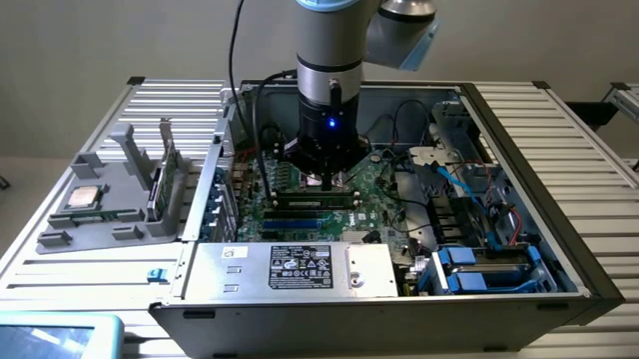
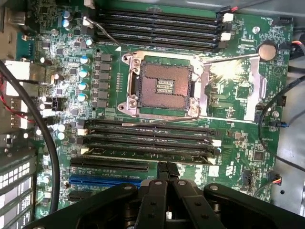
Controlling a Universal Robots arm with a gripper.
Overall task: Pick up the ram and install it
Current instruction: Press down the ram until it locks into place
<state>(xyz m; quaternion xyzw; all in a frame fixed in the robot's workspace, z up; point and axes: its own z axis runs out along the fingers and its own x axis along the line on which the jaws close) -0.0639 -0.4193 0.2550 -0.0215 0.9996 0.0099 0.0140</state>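
Observation:
The ram (image 1: 317,200) is a long green stick with black chips. It stands edge-up in the motherboard slot (image 2: 147,156) nearest my fingers, one of several black slots beside the open processor socket (image 2: 162,86). My gripper (image 1: 328,179) hangs straight down inside the open computer case. Its jaws are shut together, with the gripper's tip (image 2: 167,168) right over the middle of the ram's top edge. Whether the tip touches the ram I cannot tell. Nothing shows between the fingers.
A grey holder (image 1: 60,241) at the exterior view's left carries a square silver processor (image 1: 82,198) and an upright dark card (image 1: 170,176). The power supply box (image 1: 289,269) lies along the case's near side. Cables (image 1: 439,187) and blue drive bays (image 1: 489,273) are at the exterior view's right.

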